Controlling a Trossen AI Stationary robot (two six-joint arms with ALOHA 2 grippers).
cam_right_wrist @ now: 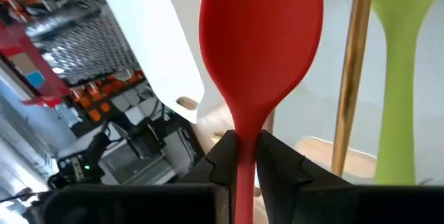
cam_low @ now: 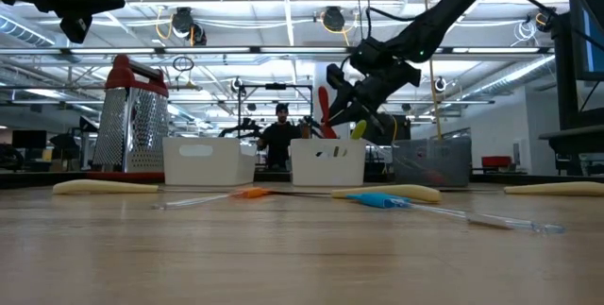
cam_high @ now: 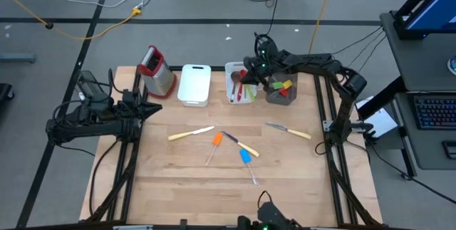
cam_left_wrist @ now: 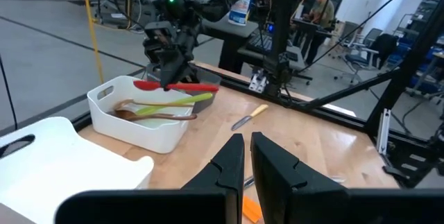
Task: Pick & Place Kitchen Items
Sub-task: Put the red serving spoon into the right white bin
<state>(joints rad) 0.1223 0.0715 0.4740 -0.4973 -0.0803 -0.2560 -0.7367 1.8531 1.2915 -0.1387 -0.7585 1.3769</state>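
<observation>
My right gripper (cam_high: pixel 246 75) is over the white bin (cam_high: pixel 229 95) at the table's far side, shut on a red spoon (cam_left_wrist: pixel 177 85). A green spatula (cam_left_wrist: pixel 173 102) and wooden spoons (cam_left_wrist: pixel 149 115) lie in that bin. Cream-handled knives (cam_high: pixel 191 134) (cam_high: pixel 246 147) (cam_high: pixel 291 130), an orange spatula (cam_high: pixel 216 140) and a blue spatula (cam_high: pixel 246 158) lie flat on the table's middle. My left gripper (cam_left_wrist: pixel 248 158) is shut and empty, above the table's left side, pointing toward the bins. My right gripper pinches the red spoon's handle (cam_right_wrist: pixel 243 156) between its two fingers, close behind the bowl (cam_right_wrist: pixel 262 30). The fingers come from above and lie across the handle. The spoon lies about level over the bin's open top (cam_left_wrist: pixel 201 87); whether its handle end touches the rim I cannot tell.
A metal box grater with a red top (cam_high: pixel 157 70) stands at the far left. A second white bin (cam_high: pixel 194 84) is beside it. A grey cup (cam_high: pixel 281 91) with coloured pieces is right of the utensil bin. The nearest strip of the table (cam_high: pixel 185 187) is bare wood.
</observation>
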